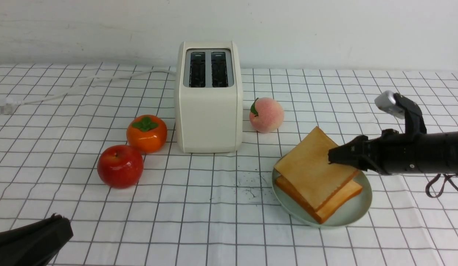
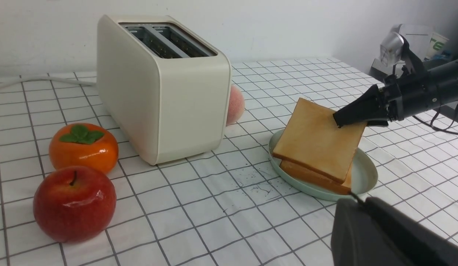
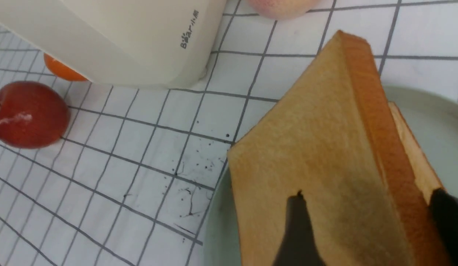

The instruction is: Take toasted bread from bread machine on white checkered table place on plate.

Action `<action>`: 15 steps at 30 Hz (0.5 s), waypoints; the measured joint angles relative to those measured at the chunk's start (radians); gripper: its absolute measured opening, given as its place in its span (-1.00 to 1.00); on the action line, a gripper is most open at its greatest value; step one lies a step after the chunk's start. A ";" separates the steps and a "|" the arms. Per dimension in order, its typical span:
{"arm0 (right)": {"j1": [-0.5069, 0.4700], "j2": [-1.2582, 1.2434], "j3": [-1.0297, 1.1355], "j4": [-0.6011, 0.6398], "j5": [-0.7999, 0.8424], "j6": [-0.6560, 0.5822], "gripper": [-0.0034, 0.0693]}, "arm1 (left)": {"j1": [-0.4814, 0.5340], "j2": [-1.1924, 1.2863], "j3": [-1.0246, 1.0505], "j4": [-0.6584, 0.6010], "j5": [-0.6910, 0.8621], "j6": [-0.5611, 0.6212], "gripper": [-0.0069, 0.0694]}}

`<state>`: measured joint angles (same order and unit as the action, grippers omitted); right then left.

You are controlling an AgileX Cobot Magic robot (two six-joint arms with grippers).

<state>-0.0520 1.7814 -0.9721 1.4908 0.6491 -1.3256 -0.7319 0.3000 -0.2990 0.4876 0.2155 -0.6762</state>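
Toasted bread (image 1: 313, 173), position?
Reply: Stacked on plate (image 1: 358, 211), lower right of frame, upper slice tilted. Right claw (image 1: 330, 157) spread astride its raised edge; left claw (image 1: 62, 221) shut, lower left.
Query: Handling? Markings?
Reply: Back out level, clear of crust, no dragging. "Bear" printed on bread machine (image 3: 140, 37); adjoining characters illegible.

"Bear" brand on bread machine (image 3: 140, 40)

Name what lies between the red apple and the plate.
Only checkered table, with dark crumbs near the plate; the front view shows it.
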 joint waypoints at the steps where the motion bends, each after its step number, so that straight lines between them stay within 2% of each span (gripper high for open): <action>1: 0.000 -0.008 0.000 -0.012 -0.006 0.000 0.41 | 0.000 0.000 0.000 0.000 -0.001 0.000 -0.77; 4: 0.000 -0.038 0.000 -0.085 -0.042 0.000 0.56 | 0.000 0.000 0.000 0.000 -0.001 0.000 -0.77; 8: 0.000 -0.090 0.000 -0.168 -0.075 0.019 0.60 | 0.000 0.000 0.000 0.000 -0.008 0.000 -0.77; 13: 0.000 -0.254 0.000 -0.365 -0.054 0.237 0.53 | 0.000 0.000 0.000 0.000 -0.019 0.000 -0.77; 14: 0.000 -0.261 0.000 -0.373 -0.049 0.250 0.52 | 0.000 0.000 0.000 0.000 -0.019 0.000 -0.77; 15: 0.000 -0.328 0.000 -0.463 0.003 0.374 0.38 | 0.000 0.000 0.000 0.000 -0.019 -0.001 -0.77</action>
<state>-0.0520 1.4535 -0.9721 1.0282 0.6522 -0.9514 -0.7319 0.3000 -0.2990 0.4876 0.1968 -0.6772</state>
